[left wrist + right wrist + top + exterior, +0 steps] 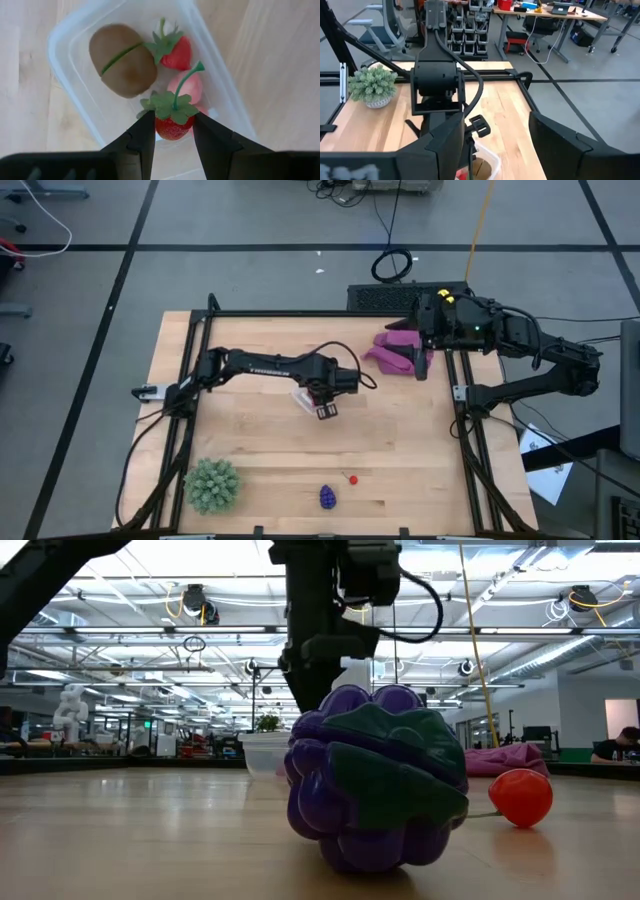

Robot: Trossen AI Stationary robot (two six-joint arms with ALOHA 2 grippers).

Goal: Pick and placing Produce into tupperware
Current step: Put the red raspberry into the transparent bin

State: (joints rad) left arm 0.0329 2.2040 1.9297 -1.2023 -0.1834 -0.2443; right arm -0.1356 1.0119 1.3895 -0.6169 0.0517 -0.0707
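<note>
My left gripper points down over the clear tupperware, shut on a small red strawberry with a green leaf cap and stem. Inside the tupperware lie a brown oval, another red strawberry and a pink piece. The purple-blue grape bunch and a red berry rest on the table near its front edge. My right gripper hangs open, raised at the far right above the magenta cloth. My left gripper pinches the strawberry's red body between its two fingers, just below the leaf cap. The fingers come from above, pointing down. The strawberry is clear of the table, over the tupperware's inside, above the pink piece.
A green spiky plant stands at the near left corner. The magenta cloth lies at the far right by the frame rail. Bare wood stretches between the tupperware and the front edge, where the grape bunch and berry sit.
</note>
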